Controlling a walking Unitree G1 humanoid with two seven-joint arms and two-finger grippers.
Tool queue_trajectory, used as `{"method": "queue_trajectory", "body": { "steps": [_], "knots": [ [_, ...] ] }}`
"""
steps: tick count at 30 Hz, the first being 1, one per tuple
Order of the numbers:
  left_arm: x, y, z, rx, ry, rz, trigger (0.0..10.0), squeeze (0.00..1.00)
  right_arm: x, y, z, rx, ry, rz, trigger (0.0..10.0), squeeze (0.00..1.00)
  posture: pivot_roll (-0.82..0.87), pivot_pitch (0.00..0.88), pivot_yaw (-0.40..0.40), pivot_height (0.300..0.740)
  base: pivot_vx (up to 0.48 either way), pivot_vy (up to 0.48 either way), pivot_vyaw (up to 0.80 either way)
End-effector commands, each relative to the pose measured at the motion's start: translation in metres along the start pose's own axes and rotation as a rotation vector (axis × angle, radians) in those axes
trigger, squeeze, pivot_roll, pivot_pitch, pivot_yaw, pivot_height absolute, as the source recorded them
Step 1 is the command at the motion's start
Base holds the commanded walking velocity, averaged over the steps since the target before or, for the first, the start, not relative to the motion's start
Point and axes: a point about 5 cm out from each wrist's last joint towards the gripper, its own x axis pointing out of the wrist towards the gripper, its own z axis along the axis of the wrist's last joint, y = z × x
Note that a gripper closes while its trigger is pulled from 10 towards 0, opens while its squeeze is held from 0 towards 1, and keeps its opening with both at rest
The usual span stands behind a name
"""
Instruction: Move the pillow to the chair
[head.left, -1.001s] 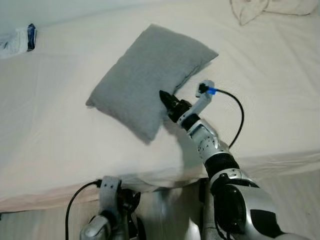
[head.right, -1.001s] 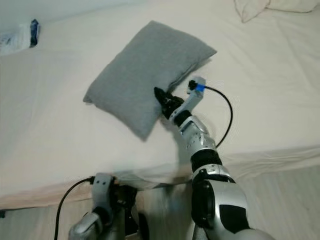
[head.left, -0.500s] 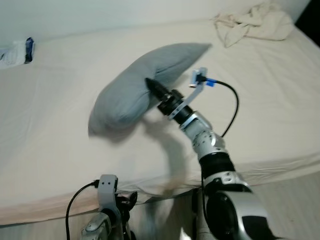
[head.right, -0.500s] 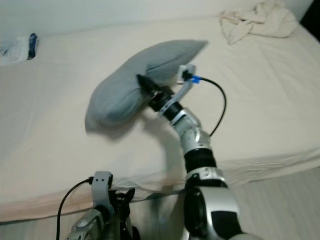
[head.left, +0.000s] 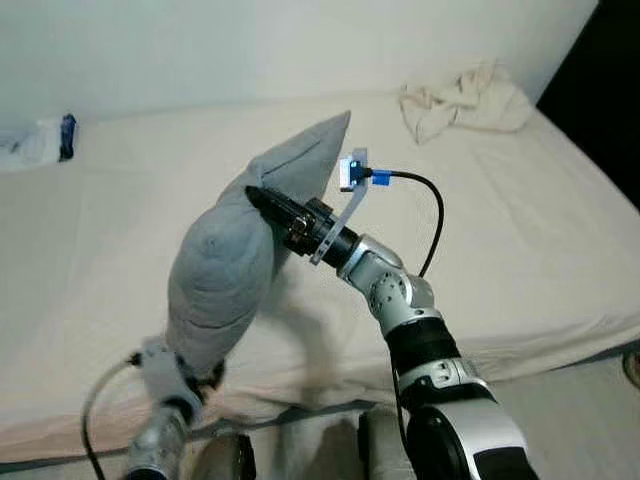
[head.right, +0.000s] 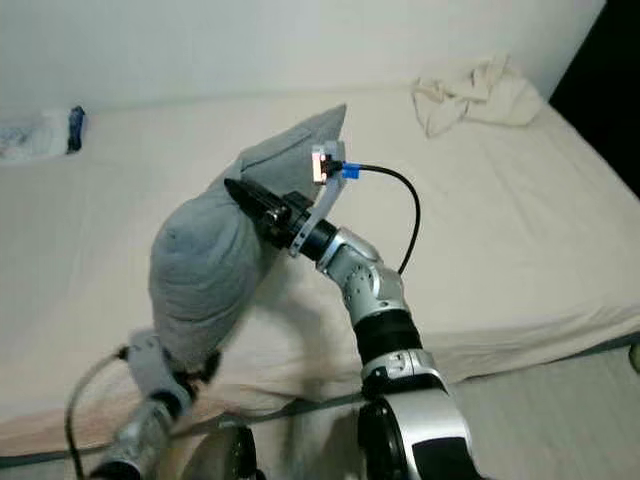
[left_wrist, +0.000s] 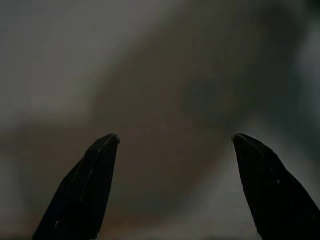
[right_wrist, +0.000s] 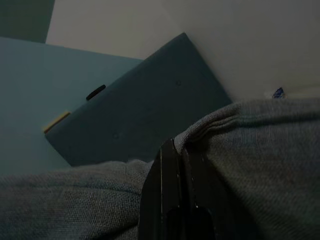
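Pillow (head.left: 225, 270) now higher off bed (head.left: 520, 220), in right hand (head.left: 262, 199)

No words, numbers or brand marks can be read anywhere. The small packet (head.left: 40, 140) at the far edge of the bed (head.left: 520, 230) bears a blue patch (too blurred and small to read).

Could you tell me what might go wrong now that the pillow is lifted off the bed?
The right end effector pinches only a fold near the edge of the grey pillow, so the hanging bulk could slip free during the carry. The drooping lower end hangs beside the left end effector and might snag on it. The pillow also blocks part of the head camera's view of the bed.
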Motion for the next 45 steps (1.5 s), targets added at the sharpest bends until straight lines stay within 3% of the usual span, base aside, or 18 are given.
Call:
{"method": "queue_trajectory", "body": {
  "steps": [1,5,6,11,12,13,14,18,19,24,29,33,45],
  "knots": [
    [-0.008,0.012,-0.011,-0.012,0.039,0.063,10.0,0.00,-0.005,-0.003,-0.020,0.036,-0.005,-0.040,0.0,0.00,-0.04,0.049,-0.020,0.669,0.000,0.000,0.00],
    [-0.010,0.023,-0.010,0.004,0.048,0.108,10.0,0.00,-0.016,-0.016,-0.025,0.011,0.034,-0.131,0.0,0.00,-0.03,0.044,-0.026,0.684,0.000,0.000,0.00],
    [-0.015,0.029,-0.014,0.024,0.075,0.139,10.0,0.00,-0.030,-0.029,-0.033,-0.010,0.074,-0.239,0.0,0.00,-0.03,0.044,-0.027,0.693,0.000,0.000,0.00],
    [-0.026,0.035,-0.032,0.045,0.153,0.173,10.0,0.00,-0.053,-0.044,-0.047,-0.006,0.108,-0.383,0.0,0.00,-0.02,0.048,-0.019,0.713,0.000,0.000,0.00],
    [-0.030,0.036,-0.040,0.052,0.188,0.182,10.0,0.00,-0.059,-0.047,-0.050,0.011,0.098,-0.416,3.2,0.00,-0.02,0.050,-0.014,0.713,0.000,0.000,0.00],
    [-0.030,0.036,-0.040,0.052,0.188,0.182,10.0,0.00,-0.059,-0.047,-0.050,0.011,0.098,-0.416,3.2,0.00,-0.02,0.050,-0.014,0.713,0.000,0.000,0.00],
    [-0.033,0.037,-0.045,0.056,0.209,0.187,10.0,0.00,-0.063,-0.049,-0.051,0.024,0.089,-0.436,10.0,0.00,-0.02,0.050,-0.014,0.713,0.000,0.000,0.00],
    [-0.052,0.042,-0.070,0.077,0.331,0.225,10.0,0.00,-0.081,-0.056,-0.058,0.048,0.088,-0.512,10.0,0.00,-0.03,0.049,-0.001,0.713,0.000,0.000,0.00],
    [-0.065,0.048,-0.083,0.069,0.396,0.260,10.0,0.00,-0.088,-0.058,-0.064,0.039,0.112,-0.525,10.0,0.00,-0.03,0.048,0.003,0.713,0.000,0.000,0.80],
    [-0.083,0.058,-0.098,0.065,0.479,0.315,10.0,0.00,-0.091,-0.055,-0.078,0.018,0.175,-0.519,10.0,0.00,-0.03,0.048,0.006,0.713,0.000,0.000,0.80],
    [-0.093,0.063,-0.105,0.077,0.523,0.338,10.0,0.00,-0.088,-0.051,-0.086,0.016,0.200,-0.498,10.0,0.00,-0.03,0.046,0.007,0.713,0.000,0.000,0.80],
    [-0.109,0.064,-0.120,0.122,0.619,0.329,10.0,0.00,-0.080,-0.047,-0.090,0.010,0.202,-0.470,10.0,0.00,-0.02,0.045,0.005,0.713,0.000,0.000,0.80],
    [-0.119,0.051,-0.135,0.123,0.694,0.280,10.0,0.00,-0.059,-0.032,-0.101,-0.036,0.256,-0.345,10.0,0.00,-0.01,0.045,-0.005,0.713,0.000,0.000,0.80]
  ]
}}
